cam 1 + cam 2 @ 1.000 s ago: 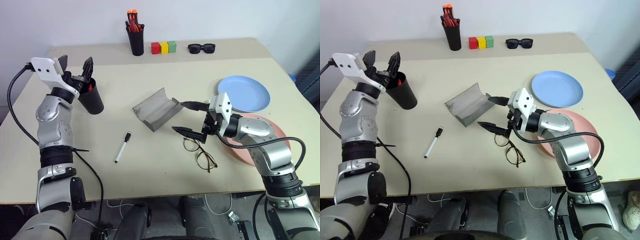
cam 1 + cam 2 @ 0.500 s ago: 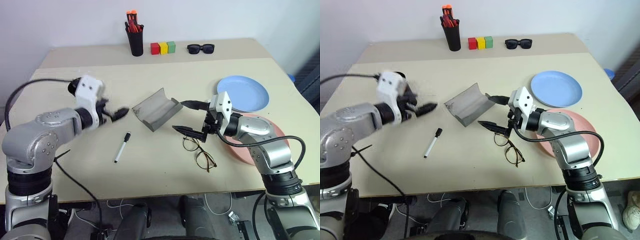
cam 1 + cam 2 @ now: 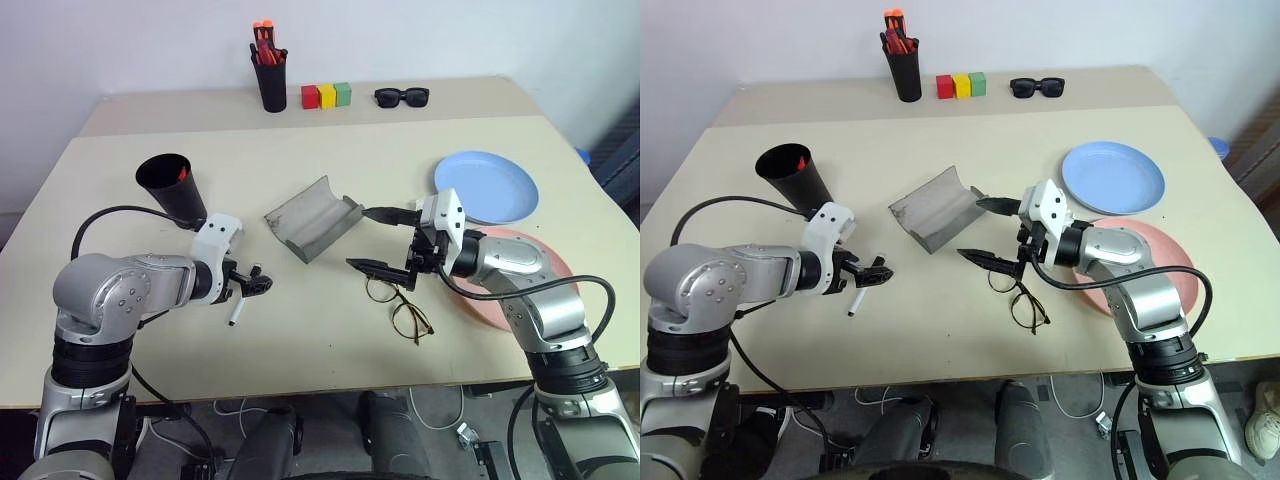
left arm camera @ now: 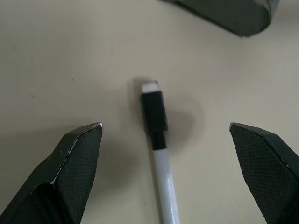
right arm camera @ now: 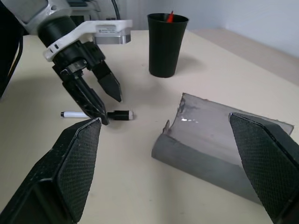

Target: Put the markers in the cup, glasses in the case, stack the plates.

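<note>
Our left gripper (image 4: 159, 154) is spread wide, straddling the white marker (image 3: 243, 293) lying flat on the table (image 3: 300, 350), black cap toward the grey case (image 3: 312, 219). We judge it light, stiff and prone to roll, so pinch mid-barrel, not the cap. Right gripper (image 3: 383, 240) also gapes empty, above the wire glasses (image 3: 398, 305); those look fragile, best taken at the bridge. Count: one marker on the table, one red one in the black cup (image 3: 171, 188), two plates, blue (image 3: 487, 186) and pink (image 3: 555, 265), one case.

Pen holder (image 3: 270, 85), coloured blocks (image 3: 327, 95), sunglasses (image 3: 402, 97) along table's (image 3: 320, 350) far edge.
</note>
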{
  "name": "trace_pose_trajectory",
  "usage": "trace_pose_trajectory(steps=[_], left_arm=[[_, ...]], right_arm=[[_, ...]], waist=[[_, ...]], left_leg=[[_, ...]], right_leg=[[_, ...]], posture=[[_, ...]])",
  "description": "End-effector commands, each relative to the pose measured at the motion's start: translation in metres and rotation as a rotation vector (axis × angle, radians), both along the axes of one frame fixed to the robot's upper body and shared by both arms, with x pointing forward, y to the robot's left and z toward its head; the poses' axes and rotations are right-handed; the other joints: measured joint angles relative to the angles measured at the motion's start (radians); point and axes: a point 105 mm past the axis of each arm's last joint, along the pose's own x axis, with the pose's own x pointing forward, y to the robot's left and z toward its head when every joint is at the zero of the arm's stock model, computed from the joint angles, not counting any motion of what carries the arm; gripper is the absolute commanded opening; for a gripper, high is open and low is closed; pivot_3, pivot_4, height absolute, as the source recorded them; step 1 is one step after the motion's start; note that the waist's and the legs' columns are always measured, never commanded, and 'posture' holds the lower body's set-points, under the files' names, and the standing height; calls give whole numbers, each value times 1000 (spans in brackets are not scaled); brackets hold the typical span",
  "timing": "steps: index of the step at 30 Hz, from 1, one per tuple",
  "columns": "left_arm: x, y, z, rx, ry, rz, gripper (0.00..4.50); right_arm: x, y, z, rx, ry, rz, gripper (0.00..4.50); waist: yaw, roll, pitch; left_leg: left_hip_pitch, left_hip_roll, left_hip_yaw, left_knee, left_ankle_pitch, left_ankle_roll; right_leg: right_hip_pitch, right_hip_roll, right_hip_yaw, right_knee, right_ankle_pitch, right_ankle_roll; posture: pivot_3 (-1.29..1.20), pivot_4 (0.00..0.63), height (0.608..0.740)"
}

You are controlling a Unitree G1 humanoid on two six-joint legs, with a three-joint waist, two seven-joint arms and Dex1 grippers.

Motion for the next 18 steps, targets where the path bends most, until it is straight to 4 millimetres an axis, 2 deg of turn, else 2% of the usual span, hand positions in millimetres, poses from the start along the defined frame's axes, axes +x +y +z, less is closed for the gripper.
trace_pose_trajectory(steps=[1, 2, 5, 8, 9, 13, 16, 18], left_arm=[[-5, -4, -9, 7, 33, -9, 3648], [-5, -4, -11, 13, 35, -7, 3295], [0, -3, -8, 26, 16, 11, 1764], [11, -2, 8, 13, -62, 41, 213], [15, -3, 17, -4, -105, 36, 76], [37, 2, 60, -20, -327, 45, 76], [58, 4, 118, -201, -624, 75, 76], [64, 11, 144, -213, -763, 70, 76]], right_arm=[[-5, 0, 13, 17, -48, 12, 4500], [-7, -1, 11, 15, -32, 21, 4500], [-11, -3, 7, 4, 7, 40, 4500], [-12, -3, 9, 12, 14, 48, 4500], [-11, -2, 10, 13, 6, 44, 4500], [-9, -1, 9, 12, 1, 39, 4500], [-7, -1, 10, 12, -4, 34, 4500], [-6, 0, 10, 14, -6, 35, 4500]], waist=[[0, 0, 0], [1, 0, 0], [3, 0, 0], [3, 0, 0], [2, 0, 0], [2, 0, 0], [2, 0, 0], [2, 0, 0]], left_leg=[[0, 0, 0, 0, 0, 0], [0, 0, 0, 0, 0, 0], [0, 0, 0, 0, 0, 0], [0, 0, 0, 0, 0, 0], [0, 0, 0, 0, 0, 0], [0, 0, 0, 0, 0, -1], [0, 0, 0, 0, 0, -1], [0, 0, 1, 0, 1, -1]], right_leg=[[0, 0, 0, 0, 0, 0], [0, 0, 0, 0, 0, 0], [0, 0, 0, 0, 0, 0], [1, -1, 0, 0, 0, 0], [1, 0, 0, 0, 0, 0], [0, 0, 0, 0, 0, 0], [0, 0, 0, -1, 0, 0], [0, -1, 0, -1, 0, 0]], posture=[[0, 150, 740], [0, 150, 740], [0, 150, 740], [0, 150, 740], [0, 150, 740], [0, 150, 740], [0, 150, 740], [0, 150, 740]])
